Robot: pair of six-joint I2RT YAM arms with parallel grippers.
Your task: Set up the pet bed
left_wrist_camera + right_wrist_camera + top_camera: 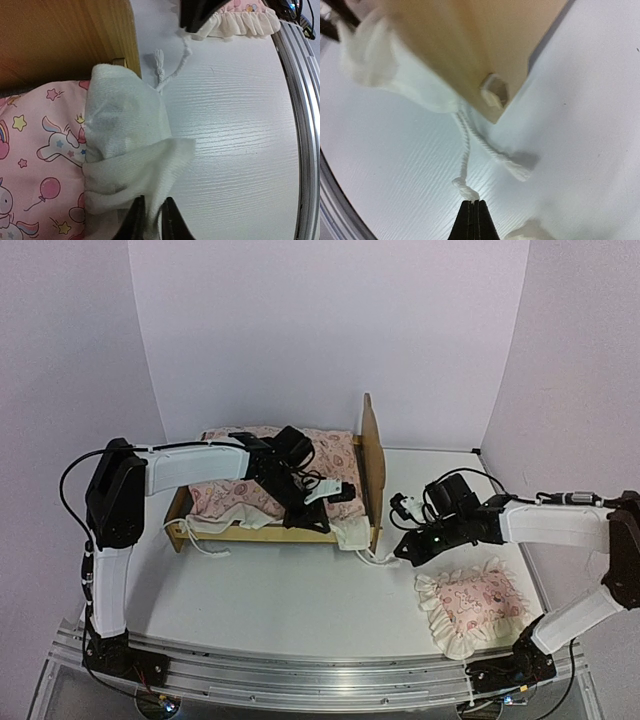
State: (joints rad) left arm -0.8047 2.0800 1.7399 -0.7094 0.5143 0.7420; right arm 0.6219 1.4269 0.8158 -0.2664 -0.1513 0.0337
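Left wrist: left claw (153,205) clenched on the white ruffle of pink unicorn-print cushion (40,150). Right claw (474,204) clenched shut, knotted end of white cord (465,189) at its tips; light plywood pet bed (470,50) just beyond them.

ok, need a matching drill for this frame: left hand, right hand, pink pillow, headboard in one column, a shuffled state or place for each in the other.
1. left hand
2. right hand
3. pink ruffled pillow
4. plywood headboard

A. upright, at the pet bed end nearer the right arm
B. shut on the white cord end
C. flat on the table, beside the right arm
D. shut on the white ruffle of the mattress cushion

Pairs: 1-D, 2-B, 3-C, 4-A
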